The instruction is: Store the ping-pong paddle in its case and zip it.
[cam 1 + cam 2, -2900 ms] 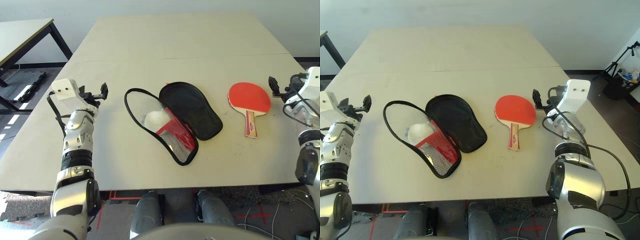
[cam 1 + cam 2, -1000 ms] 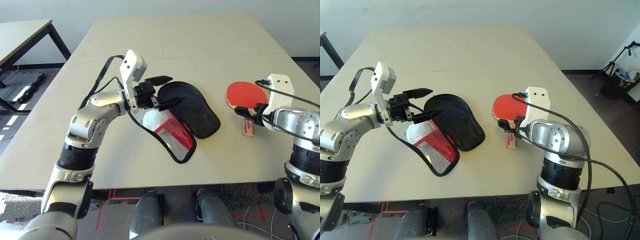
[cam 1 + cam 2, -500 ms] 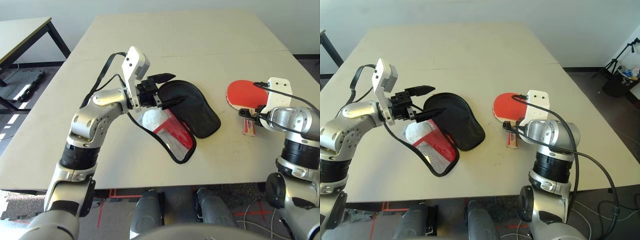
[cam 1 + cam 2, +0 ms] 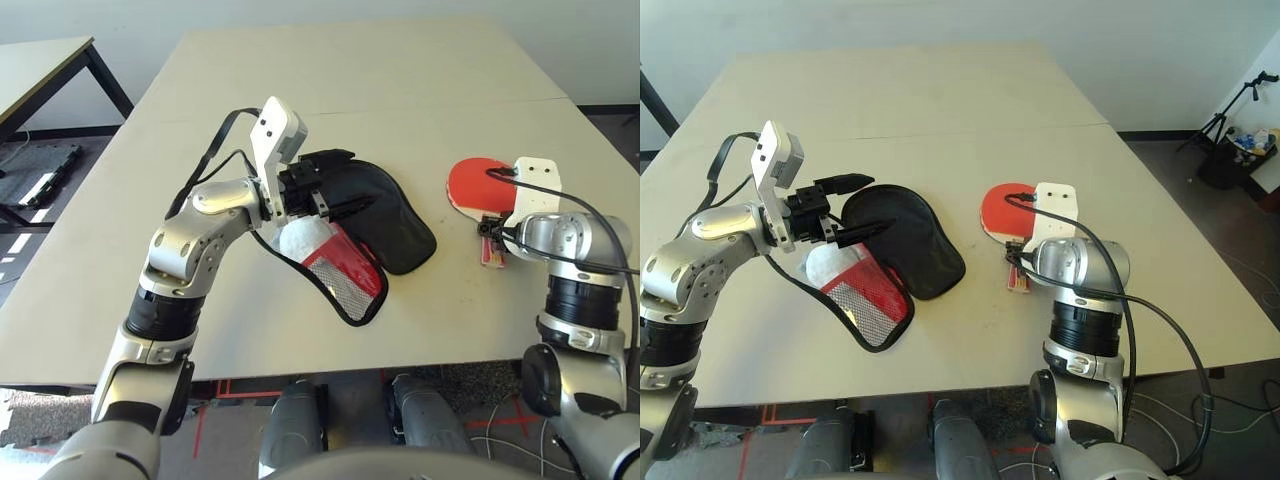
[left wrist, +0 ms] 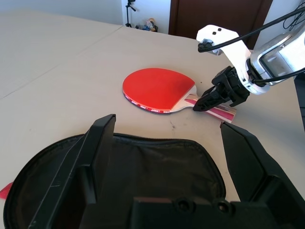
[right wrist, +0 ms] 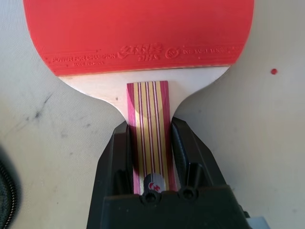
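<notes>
The ping-pong paddle (image 4: 484, 186) is seen flat on the table (image 4: 400, 90), at three o'clock from the open case (image 4: 345, 240). Its striped handle is clamped by the right gripper (image 6: 148, 143). The left gripper (image 4: 862, 210) is held spread apart over the case.

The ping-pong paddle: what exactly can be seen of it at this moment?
The ping-pong paddle lies flat on the table, to the robot's right of the open case and apart from it. Its round red rubber face, printed with small lettering near the lower edge, points up. Pale wood shows at the neck, and the short handle is striped red and light. The right gripper has its two black fingers against either side of the handle.
</notes>
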You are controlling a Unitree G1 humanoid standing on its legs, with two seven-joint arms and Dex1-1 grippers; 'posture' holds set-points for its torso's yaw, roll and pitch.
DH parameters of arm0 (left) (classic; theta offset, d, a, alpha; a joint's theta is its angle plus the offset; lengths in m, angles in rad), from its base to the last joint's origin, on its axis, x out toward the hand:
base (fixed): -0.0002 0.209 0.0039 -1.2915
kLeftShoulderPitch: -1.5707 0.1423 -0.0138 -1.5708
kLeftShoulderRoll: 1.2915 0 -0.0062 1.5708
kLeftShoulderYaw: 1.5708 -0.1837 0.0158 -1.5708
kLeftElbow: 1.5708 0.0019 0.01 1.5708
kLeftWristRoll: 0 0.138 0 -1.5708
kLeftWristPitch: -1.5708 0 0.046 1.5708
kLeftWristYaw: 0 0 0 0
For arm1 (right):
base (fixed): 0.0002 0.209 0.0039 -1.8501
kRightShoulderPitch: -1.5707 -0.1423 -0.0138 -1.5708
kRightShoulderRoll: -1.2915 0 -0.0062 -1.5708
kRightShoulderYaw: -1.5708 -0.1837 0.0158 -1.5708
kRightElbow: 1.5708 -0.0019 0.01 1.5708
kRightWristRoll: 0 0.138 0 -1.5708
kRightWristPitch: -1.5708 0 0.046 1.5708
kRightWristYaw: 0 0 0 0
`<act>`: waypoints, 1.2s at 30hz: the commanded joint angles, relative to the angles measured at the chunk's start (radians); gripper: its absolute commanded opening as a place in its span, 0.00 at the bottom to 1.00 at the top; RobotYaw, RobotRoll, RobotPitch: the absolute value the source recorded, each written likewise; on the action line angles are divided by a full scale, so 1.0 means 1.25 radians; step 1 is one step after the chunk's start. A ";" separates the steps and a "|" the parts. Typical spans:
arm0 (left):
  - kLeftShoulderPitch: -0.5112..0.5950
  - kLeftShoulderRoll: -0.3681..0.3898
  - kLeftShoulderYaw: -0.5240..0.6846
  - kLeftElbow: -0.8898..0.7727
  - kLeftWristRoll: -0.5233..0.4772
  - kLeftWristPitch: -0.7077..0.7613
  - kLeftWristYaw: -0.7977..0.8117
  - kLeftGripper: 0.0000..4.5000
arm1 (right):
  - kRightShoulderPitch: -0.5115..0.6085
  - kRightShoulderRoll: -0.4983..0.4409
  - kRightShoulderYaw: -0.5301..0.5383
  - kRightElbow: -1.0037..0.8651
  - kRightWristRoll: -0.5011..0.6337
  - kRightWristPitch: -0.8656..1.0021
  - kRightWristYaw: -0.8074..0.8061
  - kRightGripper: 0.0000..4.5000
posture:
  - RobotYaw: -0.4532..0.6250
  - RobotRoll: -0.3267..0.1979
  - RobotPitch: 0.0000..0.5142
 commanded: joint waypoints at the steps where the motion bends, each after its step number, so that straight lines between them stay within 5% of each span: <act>1: 0.009 0.000 -0.010 0.013 0.013 -0.015 -0.012 1.00 | 0.025 -0.028 0.053 -0.049 0.002 -0.044 0.027 0.26 | 0.39 0.62 0.18; 15: 0.019 0.007 -0.018 0.021 0.038 -0.030 -0.040 1.00 | 0.009 -0.061 0.168 -0.145 0.065 -0.173 0.177 0.26 | 0.39 0.62 0.20; 36: 0.023 0.011 -0.019 -0.013 0.045 -0.007 -0.023 1.00 | -0.002 -0.004 0.340 -0.092 0.088 -0.209 0.274 0.26 | 0.43 0.62 0.23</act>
